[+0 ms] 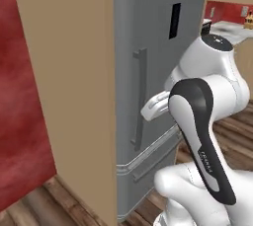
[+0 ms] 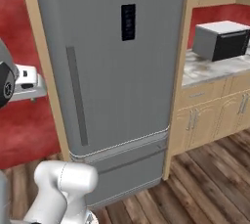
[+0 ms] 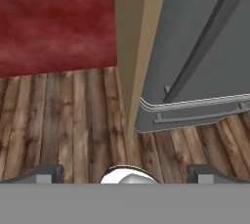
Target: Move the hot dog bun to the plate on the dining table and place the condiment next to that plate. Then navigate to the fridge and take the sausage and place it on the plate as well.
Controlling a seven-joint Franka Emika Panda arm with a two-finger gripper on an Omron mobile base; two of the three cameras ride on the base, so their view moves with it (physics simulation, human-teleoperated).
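Left base view, read left to right: I see a mottled dark red wall (image 1: 20, 96), then a plain tan side panel (image 1: 69, 87) that boxes in the tall grey metallic fridge (image 1: 148, 47). The fridge is the only task thing before me, and it is closed, so I cannot tell what it holds. Its upper door carries a long vertical grey bar handle (image 1: 140, 96) and a small black display panel (image 1: 174, 20); below a seam sits a lower drawer front with its own horizontal handle (image 1: 153, 163). My white arm with dark joints (image 1: 202, 121) rises at the right, folded at the elbow, its wrist reaching toward the fridge door just right of the bar handle.

Right base view, left to right: the fridge stands square to me and fills the middle, its tan surround on both sides. To its right run light wooden base cabinets (image 2: 215, 115) under a pale marbled counter (image 2: 210, 66) bearing a grey microwave with a black door (image 2: 222, 39). Brown plank flooring (image 2: 205, 184) spans the bottom.

Hand view: the gripper (image 3: 125, 174) points down at the planks beside the fridge's lower corner; its two dark fingertips (image 3: 44, 174) stand far apart, released, grasping nothing.
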